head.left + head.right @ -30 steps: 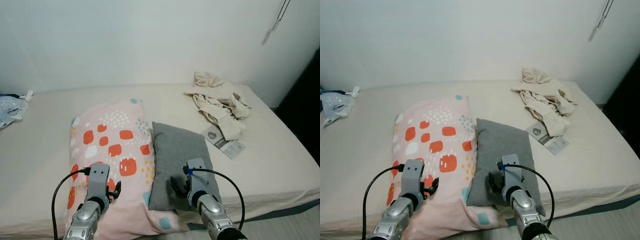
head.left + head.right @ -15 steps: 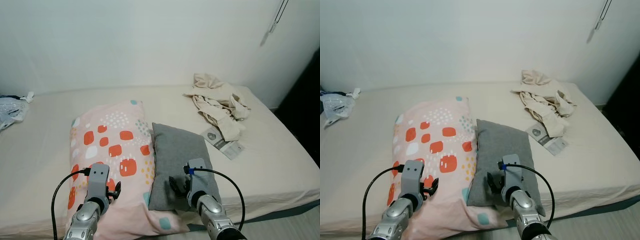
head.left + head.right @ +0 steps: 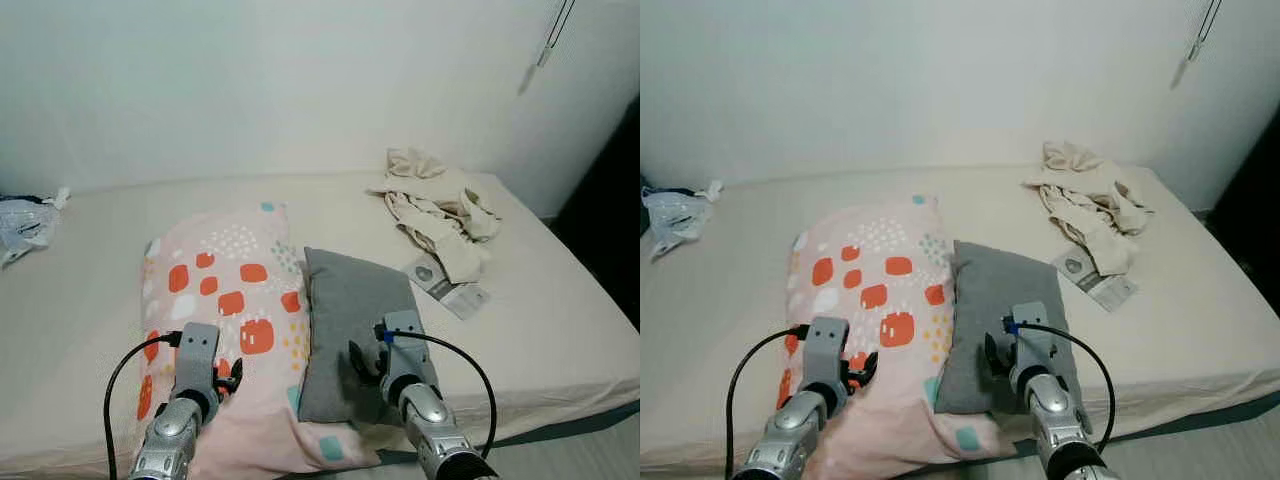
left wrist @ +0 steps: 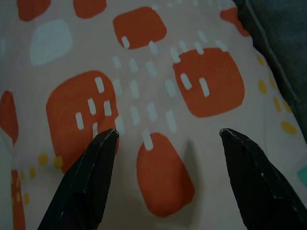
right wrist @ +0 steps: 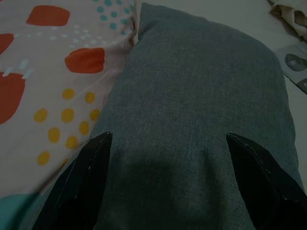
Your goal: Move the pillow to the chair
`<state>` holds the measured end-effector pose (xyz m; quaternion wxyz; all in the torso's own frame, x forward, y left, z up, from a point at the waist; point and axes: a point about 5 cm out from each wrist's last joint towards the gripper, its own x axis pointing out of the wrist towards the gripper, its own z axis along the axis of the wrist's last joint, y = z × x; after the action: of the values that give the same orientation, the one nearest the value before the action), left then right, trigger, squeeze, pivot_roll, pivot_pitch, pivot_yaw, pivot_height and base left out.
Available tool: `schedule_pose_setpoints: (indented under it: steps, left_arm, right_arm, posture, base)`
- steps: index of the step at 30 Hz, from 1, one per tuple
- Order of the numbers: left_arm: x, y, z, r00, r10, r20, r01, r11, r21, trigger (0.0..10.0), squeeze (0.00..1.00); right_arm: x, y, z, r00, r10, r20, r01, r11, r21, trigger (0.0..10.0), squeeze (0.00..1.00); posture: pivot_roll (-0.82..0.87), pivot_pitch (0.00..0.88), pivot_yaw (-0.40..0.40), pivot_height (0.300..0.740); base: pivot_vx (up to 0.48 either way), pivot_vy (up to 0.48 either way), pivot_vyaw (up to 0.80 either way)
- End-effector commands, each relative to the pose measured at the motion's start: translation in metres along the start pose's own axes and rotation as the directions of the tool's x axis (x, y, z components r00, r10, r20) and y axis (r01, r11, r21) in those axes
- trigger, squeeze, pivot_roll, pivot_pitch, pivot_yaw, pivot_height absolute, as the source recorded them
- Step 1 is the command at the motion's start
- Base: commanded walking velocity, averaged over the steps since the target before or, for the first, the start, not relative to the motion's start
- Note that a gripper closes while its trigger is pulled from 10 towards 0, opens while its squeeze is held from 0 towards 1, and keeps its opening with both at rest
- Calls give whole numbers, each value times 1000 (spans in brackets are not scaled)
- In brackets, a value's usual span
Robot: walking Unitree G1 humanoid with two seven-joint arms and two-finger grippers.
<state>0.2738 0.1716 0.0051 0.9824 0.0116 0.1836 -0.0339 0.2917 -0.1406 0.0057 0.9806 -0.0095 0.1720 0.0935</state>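
- Ahead of both sets of fingers: bed [image 3: 560, 330], beige sheet, running to a white wall. No chair seen from this stance, so I judge the carry has yet to begin.
- Under the left fingers: patterned pillow [image 3: 225, 300], pink with orange, white and teal blotches, lying flat, its near end spilling toward the bed's front edge.
- Under the right fingers: grey pillow [image 3: 355, 315], smaller, pressed along the patterned one's side and partly overlapping it. The task names one pillow; which is meant, cannot tell. With an arm over each, perhaps a two-handed scoop is intended.
- Beyond the right fingers, well apart: heap of cream clothes [image 3: 435, 205] near the far corner; clear of the reach.
- Between that heap and the grey pillow: small printed packet [image 3: 448, 285] flat on the sheet; close enough to be dragged if the grey pillow slides that way.
- Far off past the left fingers: crumpled plastic bag [image 3: 22, 218] at the bed's edge.
- left gripper [image 4: 165, 139]: fingers spread wide, tips poised just above the patterned fabric, holding nothing.
- right gripper [image 5: 168, 143]: fingers likewise wide apart, empty, hovering low over the grey fabric.
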Motion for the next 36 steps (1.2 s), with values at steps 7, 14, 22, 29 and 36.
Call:
schedule_pose_setpoints:
  steps: [7, 14, 22, 29, 36]
  left_arm:
    - [-3, 0, -7, 1000, 8, -25, -8, 1000, -2, 10000, 0]
    - [-4, 1, -8, 1000, 7, -26, -6, 1000, 5, 10000, 0]
    - [-4, 1, -8, 1000, 11, -27, -10, 1000, 7, 10000, 0]
    - [-4, 1, -8, 1000, 8, -30, -8, 1000, 11, 10000, 0]
    - [-3, 1, -7, 1000, 8, -27, -7, 1000, 14, 10000, 0]
  right_arm:
    - [-2, 7, -6, 999, 34, -21, -34, 999, -12, 10000, 0]
    - [0, 8, -4, 999, 27, -21, -28, 999, -25, 10000, 0]
    - [0, 7, -4, 999, 24, -23, -24, 999, -31, 10000, 0]
    - [-1, 6, -5, 1000, 13, -27, -14, 999, -33, 10000, 0]
    - [-1, 5, -5, 1000, 5, -22, -5, 999, -41, 10000, 0]
  posture:
    - [8, 53, 14, 740]
    - [10, 52, 16, 740]
    - [10, 55, 15, 740]
    - [7, 55, 19, 740]
    - [9, 57, 24, 740]
  base:
    - [0, 0, 0]
    - [0, 0, 0]
    - [0, 0, 0]
    - [0, 0, 0]
    - [0, 0, 0]
